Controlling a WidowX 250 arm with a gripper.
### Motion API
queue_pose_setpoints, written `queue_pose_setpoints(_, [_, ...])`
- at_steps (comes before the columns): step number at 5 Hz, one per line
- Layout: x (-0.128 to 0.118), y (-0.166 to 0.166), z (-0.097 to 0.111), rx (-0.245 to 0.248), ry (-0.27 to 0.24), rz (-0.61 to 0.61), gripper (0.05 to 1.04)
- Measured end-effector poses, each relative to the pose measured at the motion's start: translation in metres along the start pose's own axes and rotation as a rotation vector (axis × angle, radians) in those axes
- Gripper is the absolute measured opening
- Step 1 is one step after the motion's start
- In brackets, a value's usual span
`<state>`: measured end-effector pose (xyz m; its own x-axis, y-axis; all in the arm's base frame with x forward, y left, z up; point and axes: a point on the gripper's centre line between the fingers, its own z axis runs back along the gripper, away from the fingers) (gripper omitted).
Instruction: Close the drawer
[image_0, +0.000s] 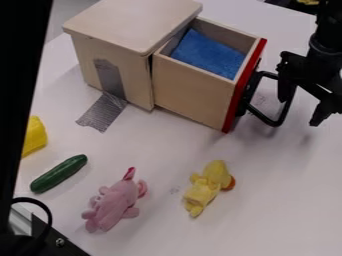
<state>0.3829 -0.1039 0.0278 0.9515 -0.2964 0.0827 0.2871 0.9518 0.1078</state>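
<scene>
The wooden drawer (190, 92) is pulled far out of its cabinet (113, 60), its red front (245, 85) facing right. A blue cloth or sponge (208, 54) lies inside it. On the front is a black loop handle (280, 112). At the right, the black gripper (302, 104) hangs beside the handle with its fingers spread. One finger overlaps the outer part of the handle in the view; whether they touch, I cannot tell. The other finger is farther right, away from the handle.
Grey tape holds the cabinet to the white table (267, 200). In front lie a pink plush toy (115, 202), a yellow plush duck (208, 186) and a green cucumber (59, 174). A yellow object (33, 136) sits at the left, beside a dark post.
</scene>
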Motion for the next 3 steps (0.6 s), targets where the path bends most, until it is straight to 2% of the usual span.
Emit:
queue_pose_setpoints(2, [-0.026, 0.008, 0.011, 0.013, 0.025, 0.026, 0.999])
queue_pose_setpoints(3, [-0.036, 0.009, 0.023, 0.015, 0.0, 0.047, 0.999])
